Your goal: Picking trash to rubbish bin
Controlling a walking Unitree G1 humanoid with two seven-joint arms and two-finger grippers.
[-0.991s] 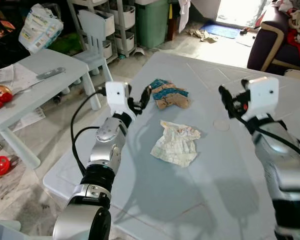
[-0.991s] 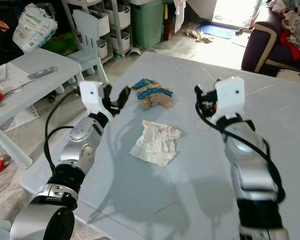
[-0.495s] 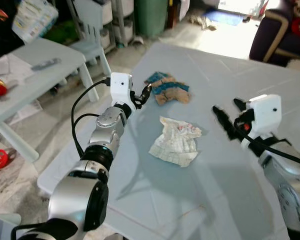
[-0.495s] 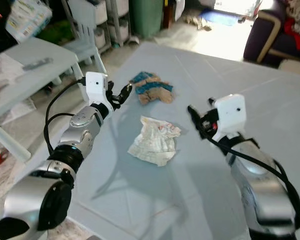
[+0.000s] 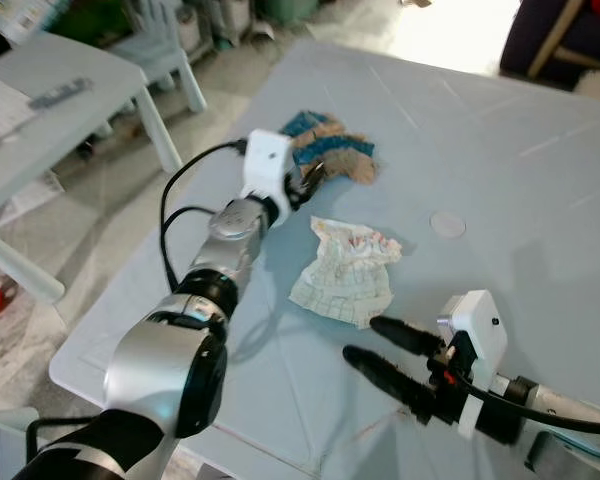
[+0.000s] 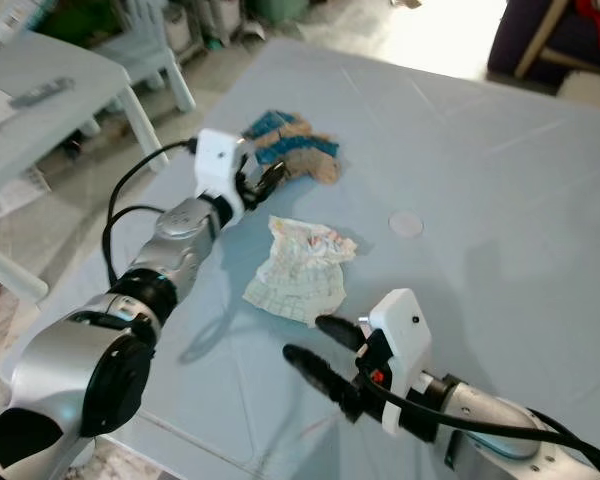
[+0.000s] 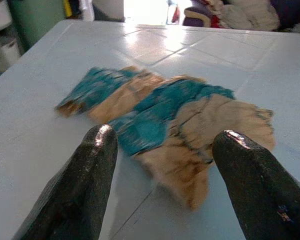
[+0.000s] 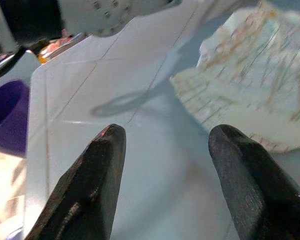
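Observation:
A crumpled white wrapper (image 5: 346, 277) lies mid-table on the pale blue table (image 5: 500, 160). Farther back lies a teal-and-tan crumpled piece of trash (image 5: 332, 155). My left gripper (image 5: 311, 181) is open, low over the table right beside the teal-and-tan piece; its wrist view has that piece (image 7: 165, 120) just beyond its fingertips (image 7: 102, 142). My right gripper (image 5: 373, 342) is open, close to the table in front of the white wrapper, fingers aimed at it; the wrapper (image 8: 250, 95) lies just past its fingers (image 8: 110, 150) in its wrist view.
A small white side table (image 5: 50, 95) with a grey tool (image 5: 58, 92) stands to the left, chair legs (image 5: 170, 90) behind it. A round mark (image 5: 447, 224) sits on the tabletop right of the trash. A purple object (image 8: 7, 120) lies below the table edge.
The head has tilted down and closer. My right gripper dropped from mid-right to low in front of the white wrapper. My left gripper edged nearer the teal-and-tan piece.

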